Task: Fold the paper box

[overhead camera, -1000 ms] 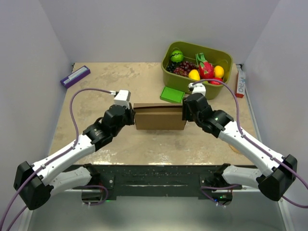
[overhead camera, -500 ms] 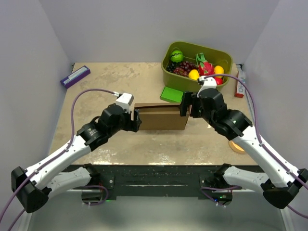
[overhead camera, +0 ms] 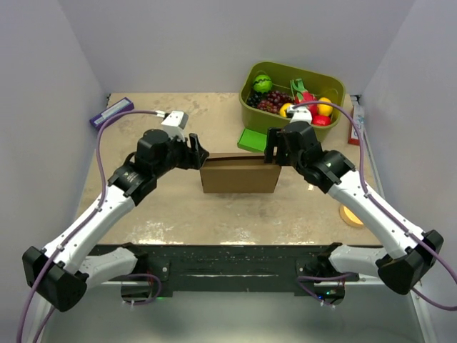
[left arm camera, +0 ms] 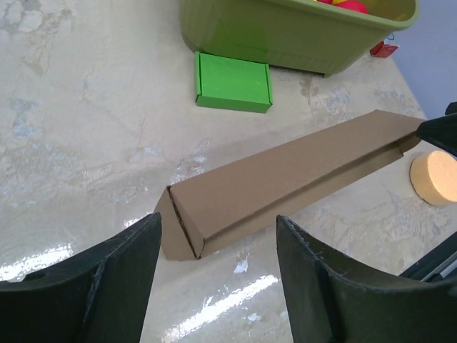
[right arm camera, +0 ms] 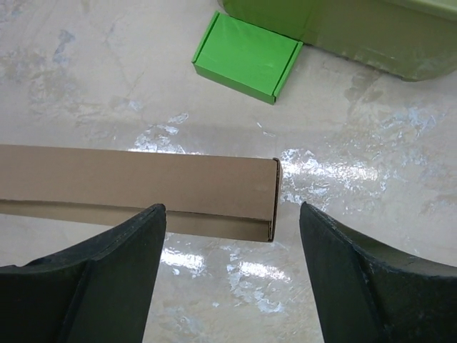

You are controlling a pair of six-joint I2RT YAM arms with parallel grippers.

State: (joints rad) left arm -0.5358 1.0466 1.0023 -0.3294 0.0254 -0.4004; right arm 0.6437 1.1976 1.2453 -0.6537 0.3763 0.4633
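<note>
Two grippers hang wide open and empty, left gripper (overhead camera: 200,153) and right gripper (overhead camera: 272,150) over opposite ends of one brown paper box (overhead camera: 239,176) lying mid-way across the table (overhead camera: 235,212); behind it sit one small green box (overhead camera: 255,139) and one olive bin (overhead camera: 300,69) of fruit.

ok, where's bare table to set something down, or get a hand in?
Two bare patches: the near strip between the paper box and the front edge of the table, and the far strip between the purple box and the fruit bin. Crowded: far right, where small green box, bin and right gripper bunch.
</note>
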